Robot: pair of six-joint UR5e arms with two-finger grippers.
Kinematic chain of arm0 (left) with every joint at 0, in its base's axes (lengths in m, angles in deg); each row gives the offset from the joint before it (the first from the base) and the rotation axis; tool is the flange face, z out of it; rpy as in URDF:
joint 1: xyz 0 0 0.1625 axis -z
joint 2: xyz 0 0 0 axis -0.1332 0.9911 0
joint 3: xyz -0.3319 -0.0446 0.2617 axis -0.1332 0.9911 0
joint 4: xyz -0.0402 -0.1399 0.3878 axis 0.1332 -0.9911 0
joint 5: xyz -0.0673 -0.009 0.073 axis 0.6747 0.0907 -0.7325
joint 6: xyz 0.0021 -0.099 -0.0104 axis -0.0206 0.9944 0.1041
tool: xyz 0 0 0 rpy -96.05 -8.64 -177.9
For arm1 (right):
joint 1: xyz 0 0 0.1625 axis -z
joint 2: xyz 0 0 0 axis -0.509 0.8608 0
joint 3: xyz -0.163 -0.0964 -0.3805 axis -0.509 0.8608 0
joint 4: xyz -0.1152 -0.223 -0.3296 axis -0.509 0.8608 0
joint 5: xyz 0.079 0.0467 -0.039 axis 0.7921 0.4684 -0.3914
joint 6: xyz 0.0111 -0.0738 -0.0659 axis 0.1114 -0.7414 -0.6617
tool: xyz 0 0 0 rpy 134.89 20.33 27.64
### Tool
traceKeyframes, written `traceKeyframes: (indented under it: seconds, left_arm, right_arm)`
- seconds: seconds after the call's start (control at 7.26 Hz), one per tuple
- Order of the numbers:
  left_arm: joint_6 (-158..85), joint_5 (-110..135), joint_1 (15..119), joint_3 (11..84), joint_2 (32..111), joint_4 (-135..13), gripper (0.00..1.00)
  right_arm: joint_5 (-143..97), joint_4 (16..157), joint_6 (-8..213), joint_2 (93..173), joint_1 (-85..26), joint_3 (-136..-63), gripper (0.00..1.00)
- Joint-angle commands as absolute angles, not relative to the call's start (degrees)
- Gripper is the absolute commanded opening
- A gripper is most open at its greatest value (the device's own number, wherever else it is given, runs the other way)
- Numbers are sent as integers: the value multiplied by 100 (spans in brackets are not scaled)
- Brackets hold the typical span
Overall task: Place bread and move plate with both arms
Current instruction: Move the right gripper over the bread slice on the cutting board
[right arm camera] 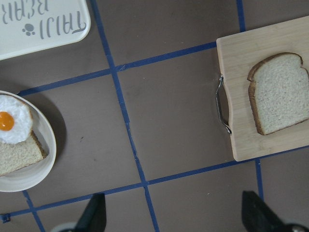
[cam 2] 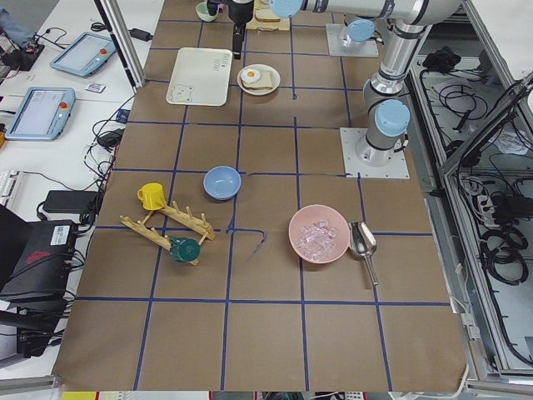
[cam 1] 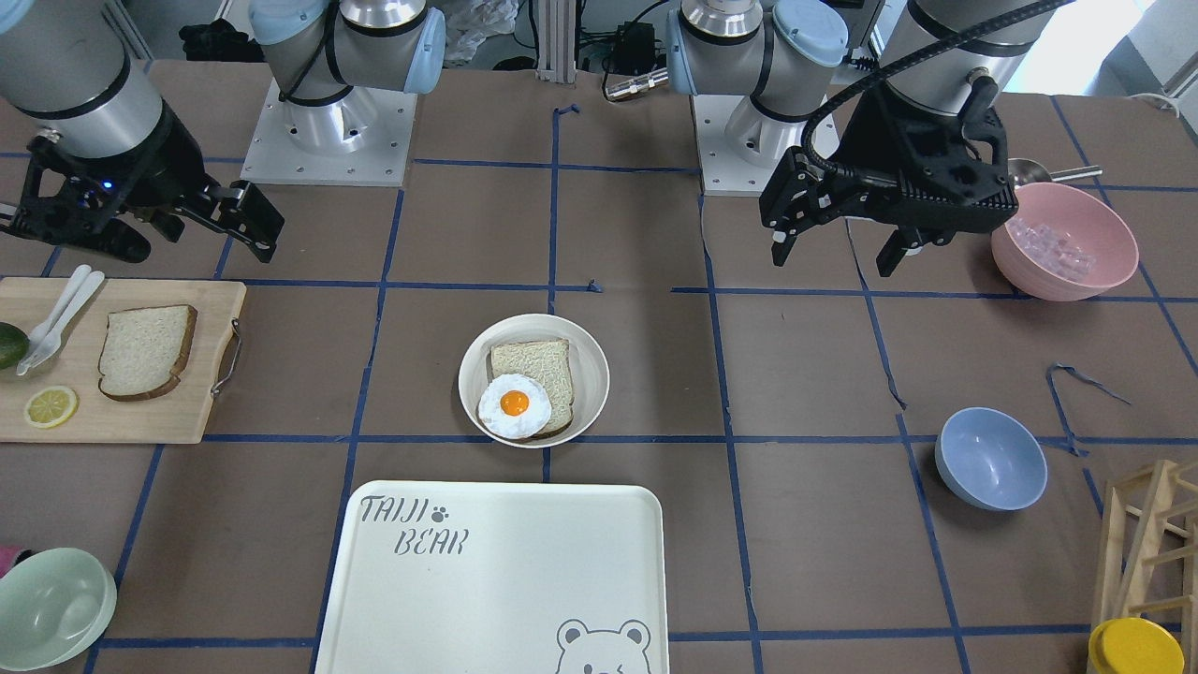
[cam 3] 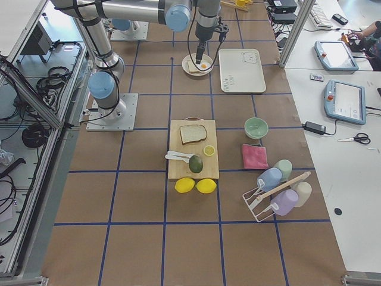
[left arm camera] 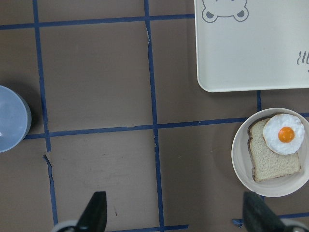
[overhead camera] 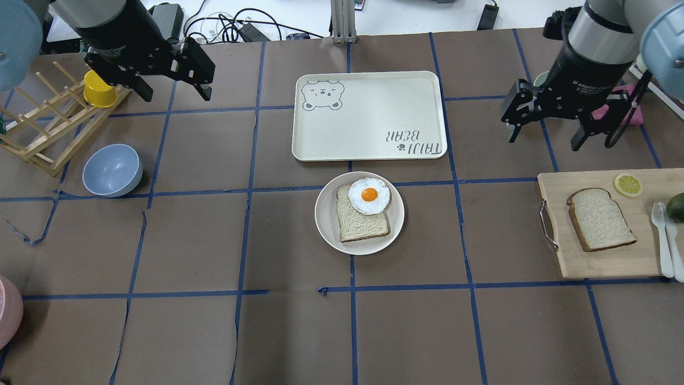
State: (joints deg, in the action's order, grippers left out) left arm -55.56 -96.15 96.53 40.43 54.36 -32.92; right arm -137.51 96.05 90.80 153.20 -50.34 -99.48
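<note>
The bread (overhead camera: 601,219) lies flat on the cutting board (overhead camera: 561,262) at the counter's (overhead camera: 214,240) right end. The right tool (overhead camera: 545,140) hangs above the counter just off the board's inner edge, fingers apart and empty, with the bread about as far from the robot and off to its outer side. The plate (overhead camera: 327,230) sits mid-counter beside the tray (overhead camera: 368,107), carrying a lighter slice (overhead camera: 363,227) and a fried egg (overhead camera: 368,195). The left tool (overhead camera: 175,96), fingers also apart and empty, hangs well away from the plate.

The only legible writing is "TAIJI BEAR", in grey outlined capitals on two lines with a paw print after "TAIJI", printed in one corner of the white tray (cam 1: 505,599), diagonally opposite its bear-face drawing.
</note>
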Motion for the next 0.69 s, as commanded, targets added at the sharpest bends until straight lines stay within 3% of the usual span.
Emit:
traceKeyframes:
  seconds: [0.0, 0.14, 0.28, 0.55]
  left_arm:
    - [-5556, -9607, 9660, 4043, 5436, -3292, 100]
    - [-5556, -9616, 9651, 4043, 5436, -3292, 100]
    - [-5556, -9616, 9660, 4043, 5436, -3292, 100]
    - [-5556, -9607, 9660, 4043, 5436, -3292, 100]
  right_arm:
    - [-13967, 9653, 8834, 15198, -4519, -10111, 100]
    - [-13959, 9828, 8816, 15023, -4238, -10278, 96]
    - [-13950, 10056, 8816, 14777, -4035, -10471, 84]
    - [-14490, 10924, 8877, 14294, -3875, -10814, 82]
